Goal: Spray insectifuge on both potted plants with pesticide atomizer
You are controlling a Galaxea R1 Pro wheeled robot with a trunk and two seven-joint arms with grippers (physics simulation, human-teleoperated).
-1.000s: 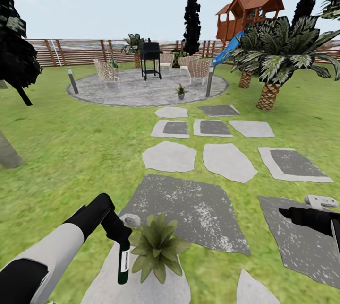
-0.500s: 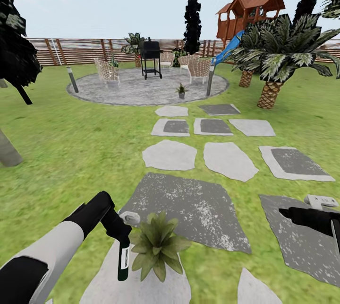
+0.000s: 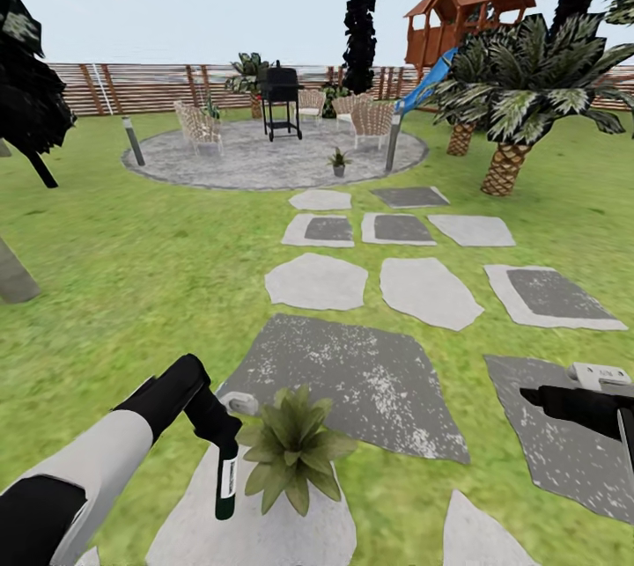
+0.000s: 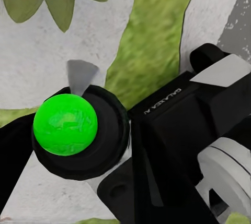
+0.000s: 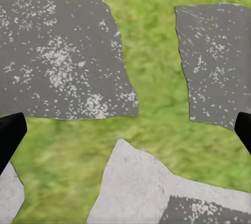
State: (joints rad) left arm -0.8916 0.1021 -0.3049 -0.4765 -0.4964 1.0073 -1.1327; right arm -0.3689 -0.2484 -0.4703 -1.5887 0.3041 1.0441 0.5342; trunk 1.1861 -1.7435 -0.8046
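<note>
Pickup looks done: the left jaws [image 3: 220,427] are clamped on the spray bottle [image 3: 226,482], which hangs below them, dark body and white label down, its whitish trigger head up at the jaws and turned toward the nearer potted plant [image 3: 295,447]. That plant sits just beside the jaws, its leaves almost touching the bottle. Whether any spray has reached it I cannot tell; no mist or wetness shows on the leaves. In the left wrist view a bright green round shape [image 4: 65,124] sits between the fingers, over pale stone and a strip of grass, with leaf tips beyond.

Left to do, as I judge it: cover this plant, then carry the bottle to the second potted plant [image 3: 338,163], far ahead of both jaws on the round paved patio [image 3: 229,165].

The right jaws [image 3: 528,394] stand wide and hold nothing; they hover well apart from the plant, above a dark speckled stepping stone [image 5: 57,57] and grass.

Underfoot is lawn [image 3: 132,267] crossed by grey stepping stones, flat and open. On the patio stand wicker chairs [image 3: 200,131] and a black grill [image 3: 280,99]; beyond it, a slat fence [image 3: 123,87], palms [image 3: 519,99] and a wooden playhouse [image 3: 471,16] with a blue slide.
</note>
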